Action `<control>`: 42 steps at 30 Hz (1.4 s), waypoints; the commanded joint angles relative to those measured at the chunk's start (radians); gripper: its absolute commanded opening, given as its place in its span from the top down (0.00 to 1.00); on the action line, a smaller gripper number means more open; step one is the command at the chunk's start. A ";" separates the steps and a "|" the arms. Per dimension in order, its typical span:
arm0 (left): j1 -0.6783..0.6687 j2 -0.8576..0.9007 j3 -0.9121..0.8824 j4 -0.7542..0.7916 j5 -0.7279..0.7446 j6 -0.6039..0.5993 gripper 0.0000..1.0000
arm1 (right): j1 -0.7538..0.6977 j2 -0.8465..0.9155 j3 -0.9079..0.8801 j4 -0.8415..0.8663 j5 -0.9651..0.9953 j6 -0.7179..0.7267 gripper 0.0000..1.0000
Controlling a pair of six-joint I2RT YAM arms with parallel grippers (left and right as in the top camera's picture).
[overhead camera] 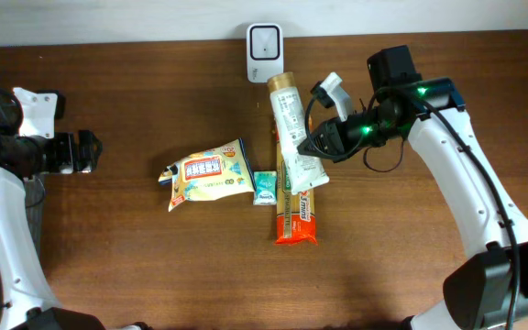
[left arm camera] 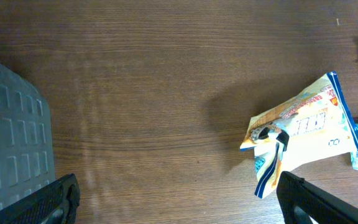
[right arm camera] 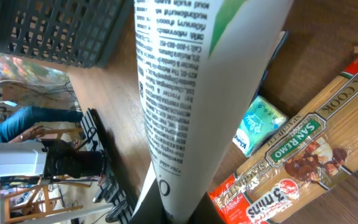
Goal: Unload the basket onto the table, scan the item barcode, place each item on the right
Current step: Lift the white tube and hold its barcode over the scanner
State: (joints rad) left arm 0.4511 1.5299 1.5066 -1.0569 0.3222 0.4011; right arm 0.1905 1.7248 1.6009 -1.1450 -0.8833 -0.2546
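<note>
One grasp looks made: right gripper [overhead camera: 321, 144] clamped on white gold-capped plastic tube [overhead camera: 291, 119], left gripper [overhead camera: 85, 151] jaws apart; next, carry it to small white scanner [overhead camera: 264, 41] for the read.

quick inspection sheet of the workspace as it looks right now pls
surface: dark brown wooden table, no spills seen
job's things: white plastic tube with gold cap, gripped near its crimped end, small print facing the right wrist camera, no barcode in view; white box-shaped scanner at the table's far edge
clutter: orange-red spaghetti packet, small teal tissue pack, yellow-white snack bag
grippers: left gripper open, empty, apart from the items; right gripper shut on the tube
cables: black cable loop hanging at the right arm's wrist
surroundings: grey plastic crate at the left
</note>
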 commanded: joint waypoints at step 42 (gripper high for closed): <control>0.002 0.000 -0.003 0.002 0.003 0.013 0.01 | 0.261 0.768 0.553 0.959 1.637 -0.605 0.96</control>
State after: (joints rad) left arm 0.4511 1.5299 1.5066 -1.0565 0.3222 0.4011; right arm 0.4541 2.4912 2.1475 -0.2016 0.7116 -0.8692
